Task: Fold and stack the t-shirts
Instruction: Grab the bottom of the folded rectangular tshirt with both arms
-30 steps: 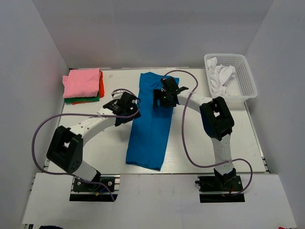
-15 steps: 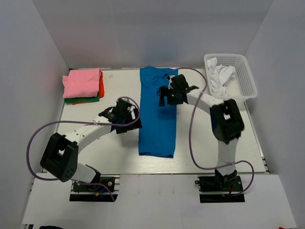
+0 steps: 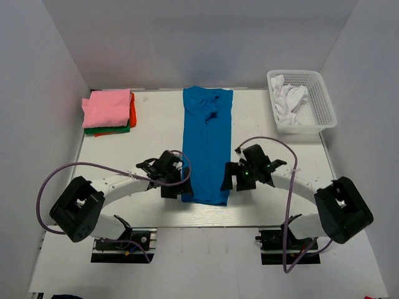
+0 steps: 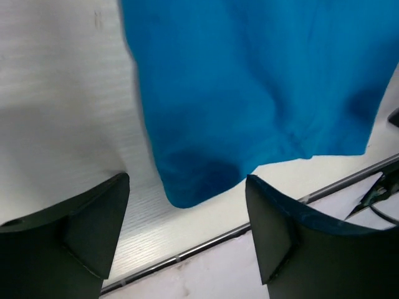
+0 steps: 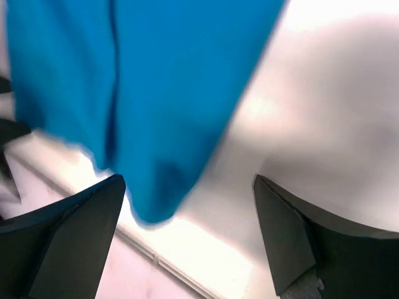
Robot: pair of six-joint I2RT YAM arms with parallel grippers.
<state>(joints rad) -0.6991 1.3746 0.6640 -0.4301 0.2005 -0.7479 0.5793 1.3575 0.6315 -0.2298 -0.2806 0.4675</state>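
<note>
Blue t-shirt (image 3: 207, 143) lies flat as a long narrow strip, sides folded in. Left gripper (image 4: 187, 230) hangs spread wide over its near left corner and right gripper (image 5: 187, 243) over its near right corner, neither holding cloth. Folded pile, pink shirt (image 3: 107, 107) on top, sits off its far left; basket (image 3: 324, 106) off its far right. Judged step: end-to-end fold about to start. Next: pinch both hem corners, then carry them evenly toward the collar.
</note>
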